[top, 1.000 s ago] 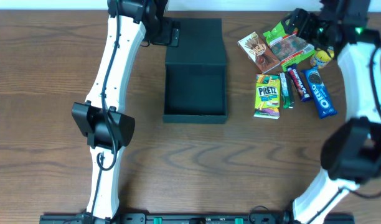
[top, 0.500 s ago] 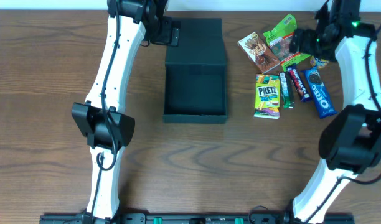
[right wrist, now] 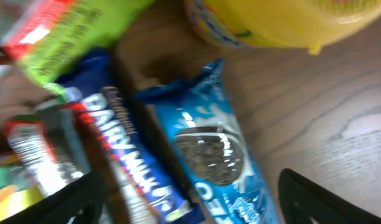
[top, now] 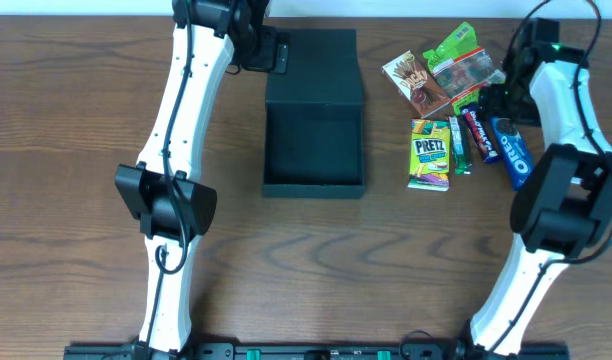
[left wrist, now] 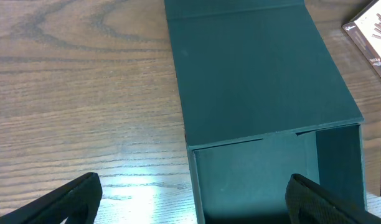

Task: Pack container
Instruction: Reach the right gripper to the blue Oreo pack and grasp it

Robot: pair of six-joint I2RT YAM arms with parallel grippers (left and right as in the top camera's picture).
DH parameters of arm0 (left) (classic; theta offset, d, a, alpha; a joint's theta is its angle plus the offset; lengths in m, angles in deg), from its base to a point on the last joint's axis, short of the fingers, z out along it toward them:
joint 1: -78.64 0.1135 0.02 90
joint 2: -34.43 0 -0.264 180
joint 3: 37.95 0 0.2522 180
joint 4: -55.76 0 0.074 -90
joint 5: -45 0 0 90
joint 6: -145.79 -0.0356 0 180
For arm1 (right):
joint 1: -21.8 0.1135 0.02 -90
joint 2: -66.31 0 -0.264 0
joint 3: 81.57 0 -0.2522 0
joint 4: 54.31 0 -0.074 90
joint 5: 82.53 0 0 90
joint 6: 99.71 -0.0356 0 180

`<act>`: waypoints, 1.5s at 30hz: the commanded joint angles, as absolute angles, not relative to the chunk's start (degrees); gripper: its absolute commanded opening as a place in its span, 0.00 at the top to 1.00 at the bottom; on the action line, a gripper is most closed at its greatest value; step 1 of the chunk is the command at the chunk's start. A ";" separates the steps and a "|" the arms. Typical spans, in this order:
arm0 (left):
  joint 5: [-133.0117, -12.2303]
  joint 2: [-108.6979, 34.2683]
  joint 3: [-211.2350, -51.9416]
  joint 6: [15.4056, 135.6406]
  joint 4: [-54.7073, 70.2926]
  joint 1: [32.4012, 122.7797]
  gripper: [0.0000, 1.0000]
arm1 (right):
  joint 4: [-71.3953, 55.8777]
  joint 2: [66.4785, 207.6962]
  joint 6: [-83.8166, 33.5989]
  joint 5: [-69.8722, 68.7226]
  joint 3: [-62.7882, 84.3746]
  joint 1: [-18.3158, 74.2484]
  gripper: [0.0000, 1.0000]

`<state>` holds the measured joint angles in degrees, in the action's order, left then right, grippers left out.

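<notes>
left gripper [left wrist: 193,200]: jaws spread wide, empty, open box [left wrist: 259,81] just ahead | right gripper [right wrist: 190,200]: jaws spread wide, Oreo pack [right wrist: 218,149] below, between them

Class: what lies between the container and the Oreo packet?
Seen overhead, the Pretz packet, a thin green stick packet and the Dairy Milk bar lie between container and Oreo packet.

The dark teal-grey rectangular cardboard box [left wrist: 259,74] before the left pincer [left wrist: 197,202] looks matt and smooth. The blue plastic biscuit wrapper [right wrist: 215,155] under the right pincer [right wrist: 190,199] is glossy. The brown wood-grain worktop [left wrist: 84,93] gleams faintly.
</notes>
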<state>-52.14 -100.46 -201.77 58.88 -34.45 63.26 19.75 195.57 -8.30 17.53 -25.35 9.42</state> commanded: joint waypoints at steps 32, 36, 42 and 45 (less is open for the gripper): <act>-52.12 -99.93 -202.40 58.57 -33.79 63.61 0.04 | 12.95 201.47 -5.81 21.36 -24.28 7.54 0.48; -52.14 -99.93 -202.40 58.59 -33.83 63.61 0.05 | 13.96 201.45 -5.81 21.38 -24.30 7.69 0.57; -52.12 -99.93 -202.40 58.59 -33.81 63.61 0.05 | 15.92 201.42 -5.81 21.38 -24.32 8.46 0.66; -52.12 -99.93 -202.40 58.57 -33.81 63.61 0.04 | 17.63 201.31 -5.83 21.38 -24.74 9.14 0.72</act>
<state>-52.14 -100.46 -201.77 58.88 -33.81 63.26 15.60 200.66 -6.09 21.23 -25.24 8.31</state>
